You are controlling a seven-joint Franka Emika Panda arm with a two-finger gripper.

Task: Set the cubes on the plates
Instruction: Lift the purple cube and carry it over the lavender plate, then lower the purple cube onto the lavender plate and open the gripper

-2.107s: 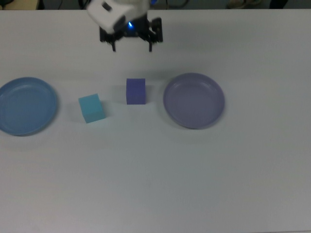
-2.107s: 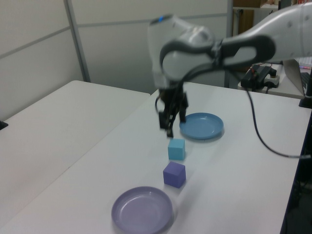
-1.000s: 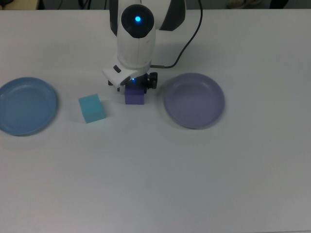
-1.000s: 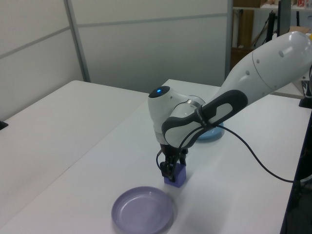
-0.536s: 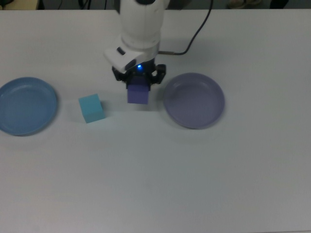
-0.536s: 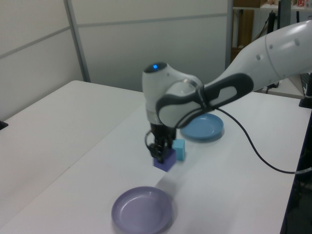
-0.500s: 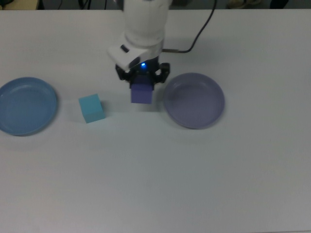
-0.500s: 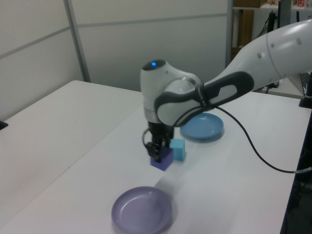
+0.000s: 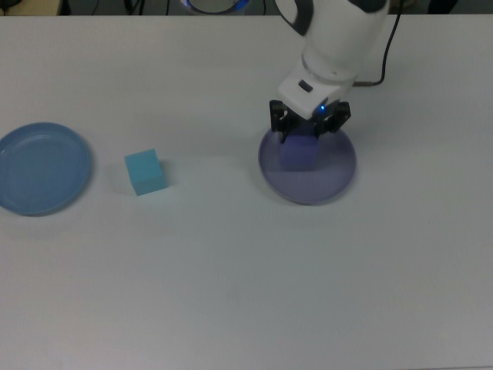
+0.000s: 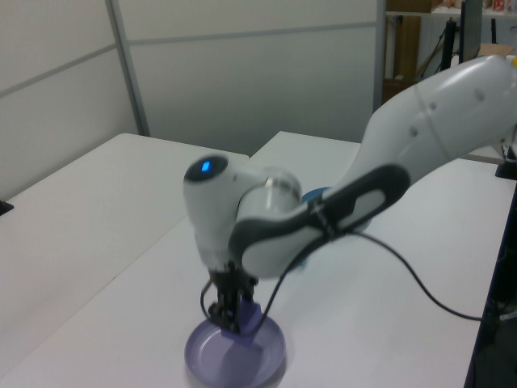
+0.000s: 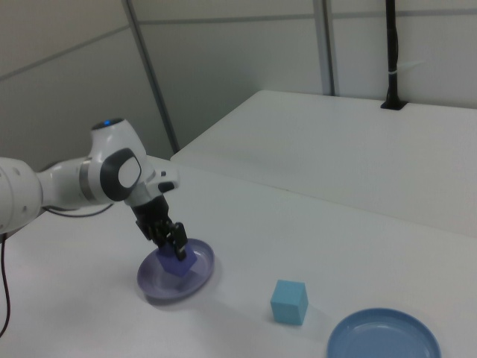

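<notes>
My gripper (image 9: 305,132) is shut on the violet-blue cube (image 9: 298,153), holding it low inside the pale lavender plate (image 9: 308,196) at the top view's right. Whether the cube touches the plate's floor I cannot tell. The right view shows the same cube (image 11: 181,266) down in the lavender plate (image 11: 160,287) under the gripper (image 11: 174,248). On the bare table sits the light cyan cube (image 9: 145,171), between the two plates. The sky blue plate (image 9: 42,168) lies empty at the top view's far left. In the left view the arm hides the cyan cube.
A black cable (image 9: 385,54) runs from the arm toward the table's far edge in the top view. The white arm (image 10: 323,210) stretches over the table's middle in the left view. A second white table (image 11: 358,149) adjoins behind in the right view.
The gripper closed on the violet-blue cube, lifted it and carried it toward the top view's right, from beside the cyan cube to low inside the lavender plate.
</notes>
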